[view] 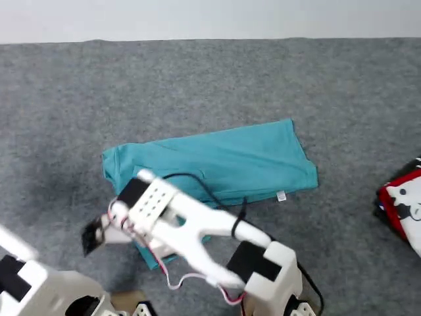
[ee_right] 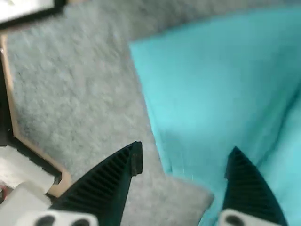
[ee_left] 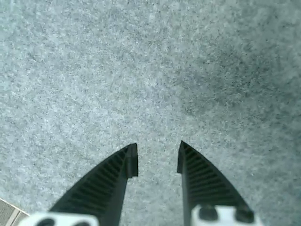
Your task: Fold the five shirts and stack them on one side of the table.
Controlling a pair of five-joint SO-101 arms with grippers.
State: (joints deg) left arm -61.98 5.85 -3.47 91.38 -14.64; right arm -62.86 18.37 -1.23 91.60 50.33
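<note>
The half-folded teal cotton shirt [view: 223, 161] lies mid-table on grey felt [view: 197, 79]. The right gripper [ee_right: 185, 160] straddles its near edge, spread and empty; the left gripper [ee_left: 157, 159] gapes over bare felt. Pinching what seems just one layer would drag the fold apart.

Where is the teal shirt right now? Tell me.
In the high view the teal shirt lies in the middle of the grey table, the right gripper open at its near left corner; a red and white shirt sits at the right edge.
</note>
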